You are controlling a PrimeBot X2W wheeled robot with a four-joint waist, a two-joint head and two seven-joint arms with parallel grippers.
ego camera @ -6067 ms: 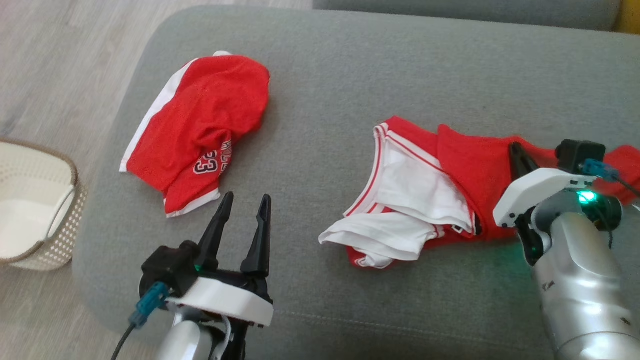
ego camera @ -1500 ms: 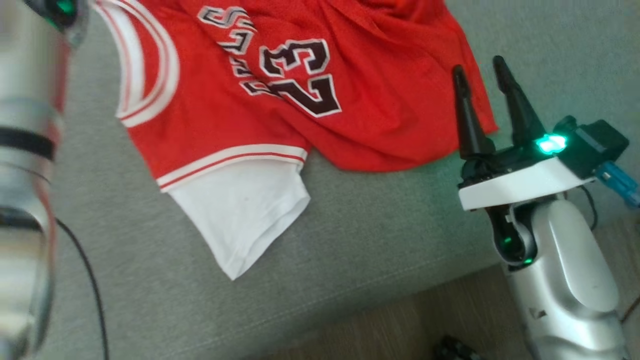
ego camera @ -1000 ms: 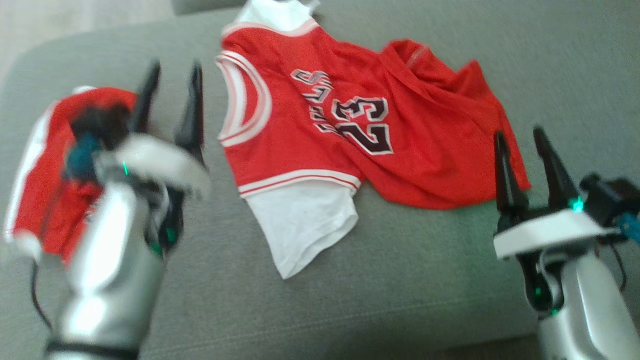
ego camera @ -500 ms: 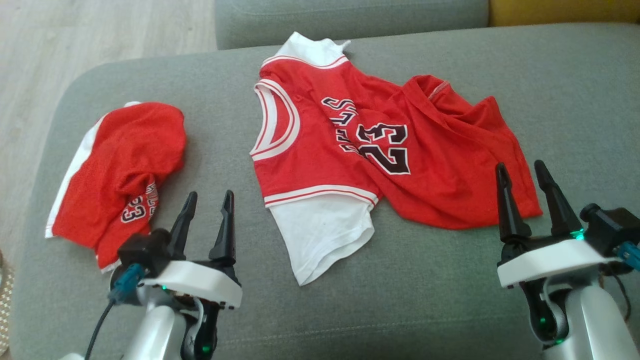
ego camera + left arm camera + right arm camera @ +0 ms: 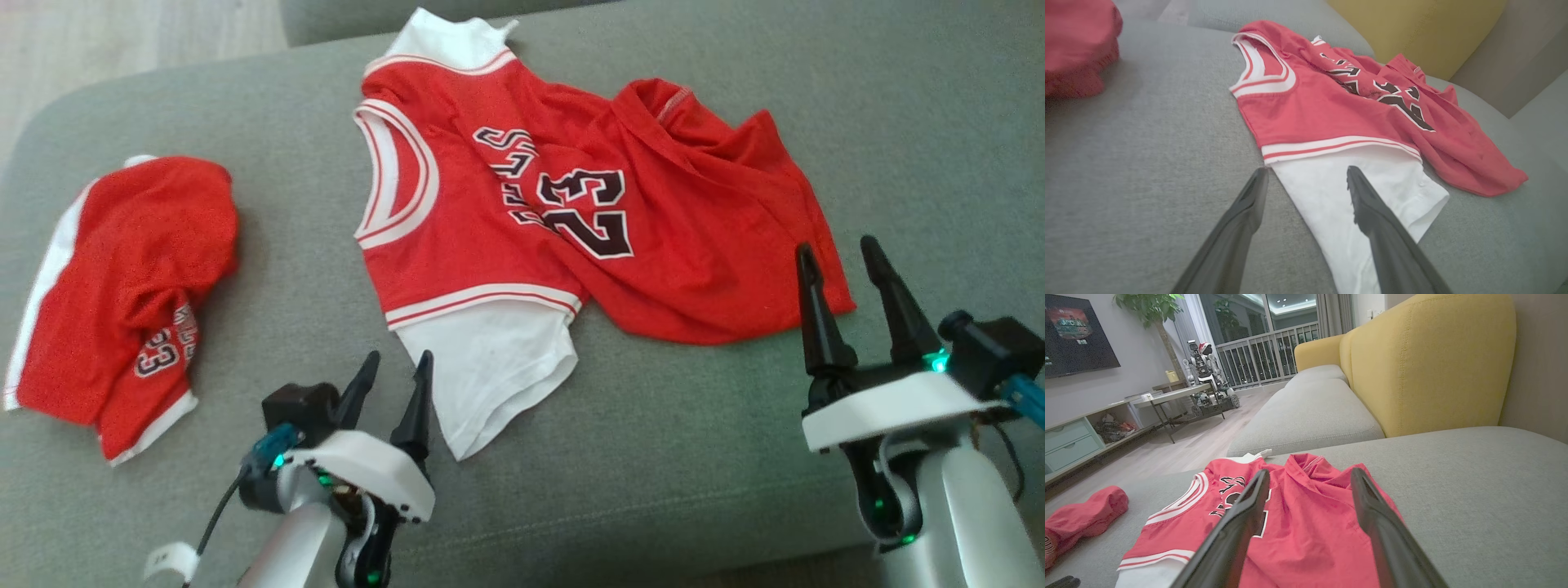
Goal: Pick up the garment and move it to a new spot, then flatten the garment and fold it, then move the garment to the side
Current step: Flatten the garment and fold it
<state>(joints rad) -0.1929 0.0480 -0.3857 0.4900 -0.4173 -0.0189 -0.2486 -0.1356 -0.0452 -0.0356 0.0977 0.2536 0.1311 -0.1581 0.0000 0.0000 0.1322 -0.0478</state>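
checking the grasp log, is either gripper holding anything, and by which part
Nothing is held. The left gripper is open beside the jersey, at its white sleeve; the right gripper is open at its red edge.

Grey sofa (image 5: 694, 457) w/ yellow backrest (image 5: 1429, 363); crumpled red shorts (image 5: 122, 278) at left; TV (image 5: 1073, 332), plant (image 5: 1147, 306).

The spread jersey (image 5: 482, 245) reads "23", its other lettering creased. The crumpled garment (image 5: 122, 269) at the left edge of the sofa (image 5: 694, 457) reads "23" too.

A home living room (yellow sofa (image 5: 1429, 363), wall television (image 5: 1077, 332), plant (image 5: 1149, 306)).
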